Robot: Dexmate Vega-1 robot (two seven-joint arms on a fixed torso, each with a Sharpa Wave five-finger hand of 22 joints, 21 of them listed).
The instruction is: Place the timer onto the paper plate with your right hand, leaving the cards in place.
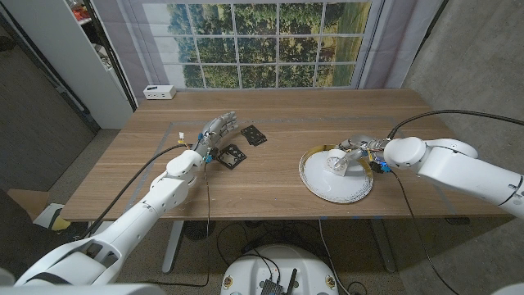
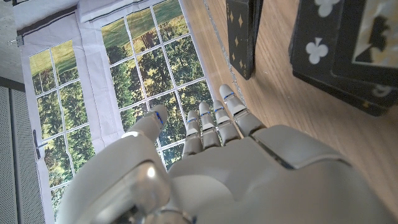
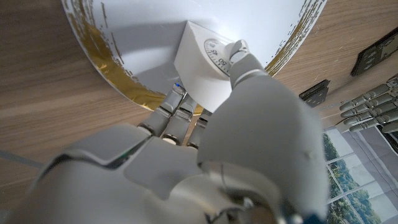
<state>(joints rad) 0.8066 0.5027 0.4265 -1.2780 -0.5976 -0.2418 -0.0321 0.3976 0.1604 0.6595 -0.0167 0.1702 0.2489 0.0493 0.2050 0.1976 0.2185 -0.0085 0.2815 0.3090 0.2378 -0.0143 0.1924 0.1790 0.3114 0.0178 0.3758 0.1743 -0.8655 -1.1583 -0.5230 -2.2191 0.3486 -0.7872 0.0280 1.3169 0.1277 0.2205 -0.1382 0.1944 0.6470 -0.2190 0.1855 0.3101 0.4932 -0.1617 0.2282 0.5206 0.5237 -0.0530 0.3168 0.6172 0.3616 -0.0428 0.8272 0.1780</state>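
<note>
The white timer [image 1: 336, 161] sits over the white, gold-rimmed paper plate [image 1: 344, 190] at the table's right middle. My right hand [image 1: 358, 151] grips it. In the right wrist view the thumb presses the dial face of the timer [image 3: 202, 62] and the fingers [image 3: 177, 106] curl under its edge, above the plate [image 3: 124, 31]. Two black card stacks [image 1: 232, 156] [image 1: 254, 135] lie left of centre. My left hand [image 1: 217, 129] stays just beside them, fingers straight and apart, holding nothing. The cards [image 2: 345, 43] [image 2: 242, 34] lie to the right of the left hand [image 2: 249, 174].
A small white box [image 1: 159, 92] stands at the table's far left corner. Bare wood [image 1: 278, 111] stretches between the cards and the plate and along the far side. A cable [image 1: 426, 119] arcs over my right arm.
</note>
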